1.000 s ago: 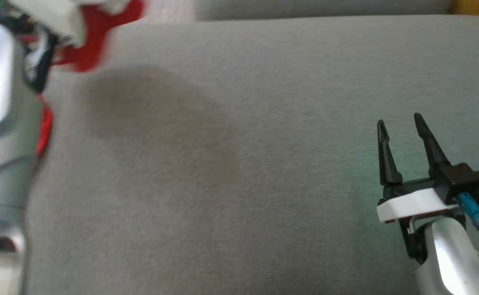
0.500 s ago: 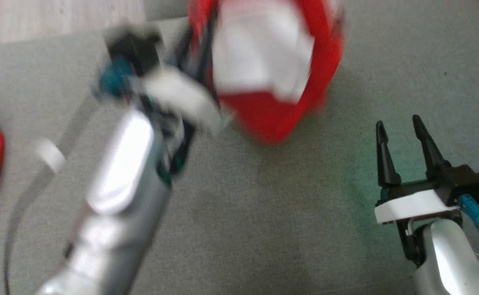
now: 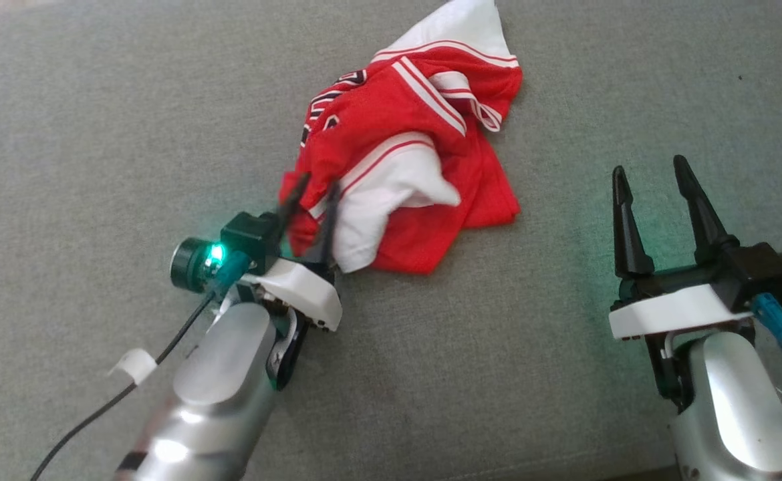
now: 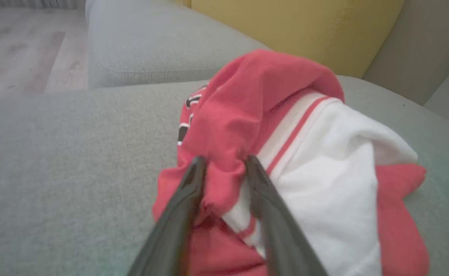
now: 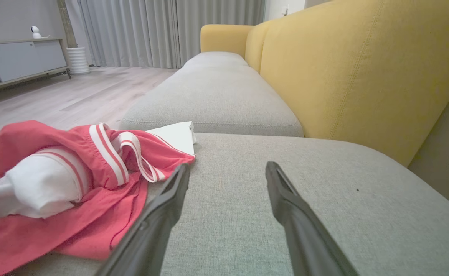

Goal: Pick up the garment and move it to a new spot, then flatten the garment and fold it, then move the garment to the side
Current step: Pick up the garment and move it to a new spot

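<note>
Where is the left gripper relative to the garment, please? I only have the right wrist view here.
Observer: In the head view the left gripper is at the garment's near left edge, pointing into the cloth.
Operator: Thank you. Is there cloth between its jaws?
Observer: Yes. The left wrist view shows a red fold bunched between the two fingers; whether they pinch it I cannot tell.
Operator: And is my right gripper touching the garment?
Observer: No. In the head view the right gripper stands open to the garment's right, with bare grey cushion between them.
</note>
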